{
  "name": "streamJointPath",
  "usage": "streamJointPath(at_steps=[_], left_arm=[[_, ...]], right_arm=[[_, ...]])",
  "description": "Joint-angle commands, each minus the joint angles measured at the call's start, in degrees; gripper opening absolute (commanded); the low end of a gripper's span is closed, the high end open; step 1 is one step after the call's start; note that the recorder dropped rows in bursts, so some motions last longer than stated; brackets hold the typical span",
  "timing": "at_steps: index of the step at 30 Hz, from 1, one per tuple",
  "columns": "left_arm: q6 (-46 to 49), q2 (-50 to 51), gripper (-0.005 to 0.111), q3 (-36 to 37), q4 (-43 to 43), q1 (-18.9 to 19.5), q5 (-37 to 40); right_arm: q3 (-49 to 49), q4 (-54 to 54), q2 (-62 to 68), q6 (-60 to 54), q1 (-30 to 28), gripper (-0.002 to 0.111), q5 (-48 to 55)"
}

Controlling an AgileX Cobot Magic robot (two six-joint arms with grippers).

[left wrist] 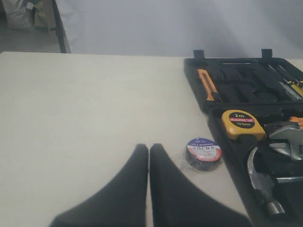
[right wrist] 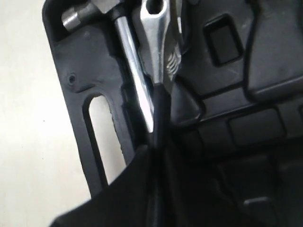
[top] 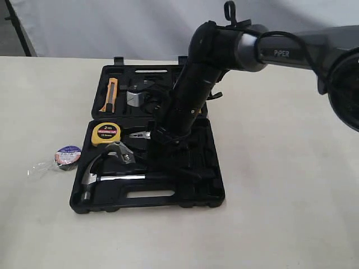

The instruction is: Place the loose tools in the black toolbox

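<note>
Right hand (right wrist: 154,153) tight on the wrench (right wrist: 161,47) handle — hammer (right wrist: 135,80) shaft just alongside, tape measure (top: 106,133) near the wrench head.

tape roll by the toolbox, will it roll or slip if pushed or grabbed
Tape roll lies flat on the table, so a push would probably slide it, not roll it. Its loose clear wrap looks slick and may crumple or slip in a grip. It looks small, likely light.

A cream table (top: 280,224) spreads below a grey backdrop (top: 112,22). The yellow tape measure (top: 106,133) lies face up. An orange-handled knife (top: 111,94) sits at its 12 o'clock, and the pliers (top: 140,135) lie just beside it at 3 o'clock.
</note>
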Motion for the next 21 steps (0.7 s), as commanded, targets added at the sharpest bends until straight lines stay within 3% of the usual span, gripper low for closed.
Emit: streamJointPath(at_steps=[1,5,10,12,21], left_arm=[[-0.6,-0.5,0.001,0.5,-0.8,0.2,-1.0],[-0.6,-0.5,0.001,0.5,-0.8,0.2,-1.0],[-0.6,-0.5,0.001,0.5,-0.8,0.2,-1.0],[-0.6,-0.5,0.001,0.5,-0.8,0.2,-1.0],[-0.6,-0.5,0.001,0.5,-0.8,0.2,-1.0]], right_arm=[[0.0,1.0,0.1,0.4,-0.3,0.000,0.4],[0.0,0.8,0.1,1.2,-0.3,0.005,0.4],[0.0,0.8,0.1,1.3,-0.3,0.044,0.4],[0.0,0.7,0.1,0.9,-0.3,0.055,0.1],[-4.0,-9.9,-4.5,9.1,-0.3,0.056,-6.6]])
